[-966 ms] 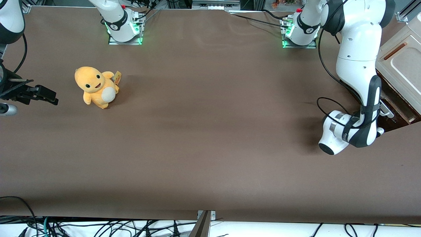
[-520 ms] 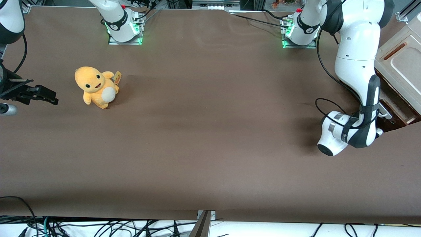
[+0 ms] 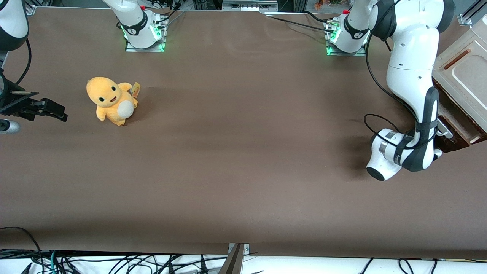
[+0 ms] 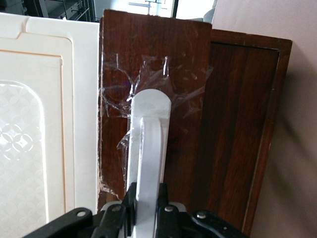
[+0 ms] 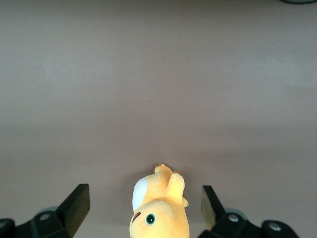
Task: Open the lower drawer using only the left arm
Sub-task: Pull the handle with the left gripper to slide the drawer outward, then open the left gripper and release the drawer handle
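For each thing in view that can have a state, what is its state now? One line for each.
Drawer: partly pulled out, pale inside showing.
Handle: held between the claw's fingers.
Claw: shut on the handle, in front of the drawer.
Left arm: bent down to the drawer.
Plush toy: upright on the table, toward the parked arm's end, untouched.

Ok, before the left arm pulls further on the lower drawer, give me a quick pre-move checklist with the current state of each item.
1. Gripper at the white bar handle: ok, fingers closed on either side of it.
2. Lower drawer started open: ok, pale inside shows.
3. Drawer fully open: not ok, only partly out.
4. Table in front of the drawer free for travel: ok; the yellow plush toy sits toward the parked arm's end.
5. Grip firmness: cannot tell.
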